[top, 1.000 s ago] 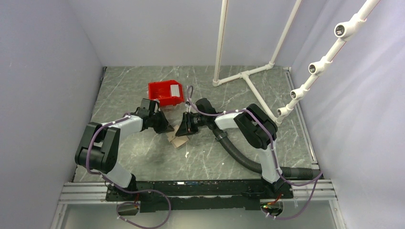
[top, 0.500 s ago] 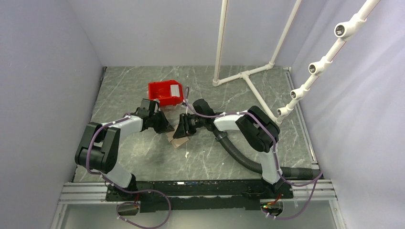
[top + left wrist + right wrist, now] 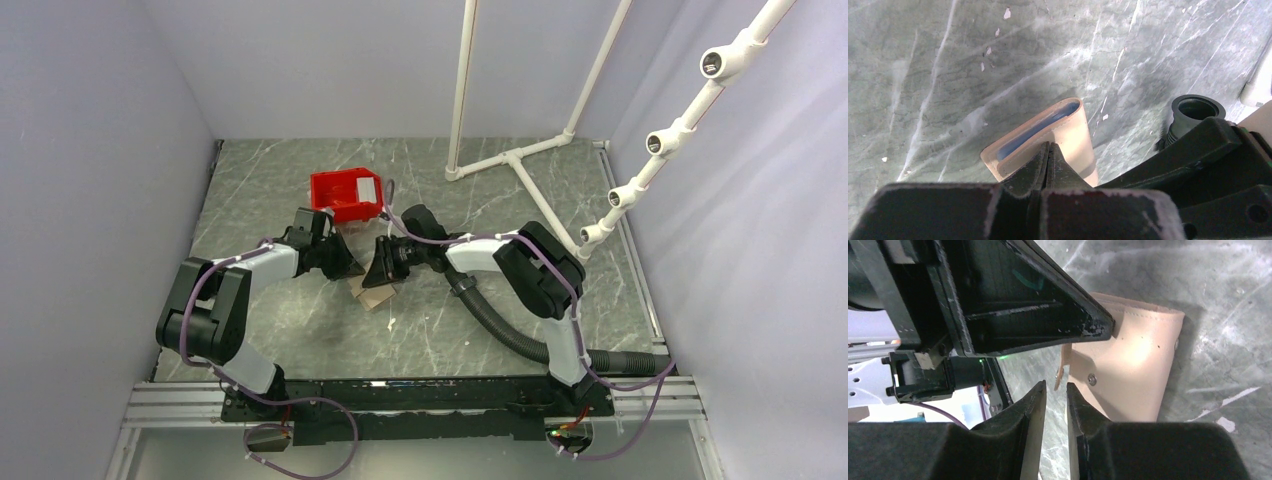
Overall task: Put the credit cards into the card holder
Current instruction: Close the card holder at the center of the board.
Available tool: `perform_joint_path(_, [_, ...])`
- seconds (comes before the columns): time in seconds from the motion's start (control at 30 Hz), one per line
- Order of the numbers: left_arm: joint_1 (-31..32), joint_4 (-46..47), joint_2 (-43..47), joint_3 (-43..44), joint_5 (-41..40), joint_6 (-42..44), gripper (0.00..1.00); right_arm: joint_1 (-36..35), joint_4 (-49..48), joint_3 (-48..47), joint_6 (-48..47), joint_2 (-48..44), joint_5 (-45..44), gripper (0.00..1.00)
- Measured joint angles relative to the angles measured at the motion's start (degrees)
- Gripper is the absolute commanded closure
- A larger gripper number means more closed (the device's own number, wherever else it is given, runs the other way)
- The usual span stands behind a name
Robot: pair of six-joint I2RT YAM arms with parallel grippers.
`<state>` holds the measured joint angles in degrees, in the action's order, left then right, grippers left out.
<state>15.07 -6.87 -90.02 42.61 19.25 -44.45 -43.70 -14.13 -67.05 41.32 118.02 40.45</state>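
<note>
Tan holder (image 3: 1070, 137), blue card (image 3: 1035, 131) in its slot, lies on surface (image 3: 948, 60); closed left tool (image 3: 1048, 150) touches it, right tool (image 3: 1055, 392) slightly ajar beside, red bin (image 3: 345, 194) beyond.

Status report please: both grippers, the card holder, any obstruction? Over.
Left gripper shut, tips at card holder rim. Right gripper slightly open, empty, beside holder. Blue card inside holder. No obstruction seen.

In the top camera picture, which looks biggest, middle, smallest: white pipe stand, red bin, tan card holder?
1. White plastic pipe stand
2. Red plastic bin
3. Flat tan card holder, partly hidden
</note>
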Motion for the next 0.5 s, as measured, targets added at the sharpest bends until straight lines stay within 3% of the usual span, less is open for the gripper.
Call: perform_joint_path(0.5, [0.0,0.4,0.1,-0.2,0.0,0.1,1.0,-0.1,0.9,-2.8,0.0,2.0,0.0,0.81])
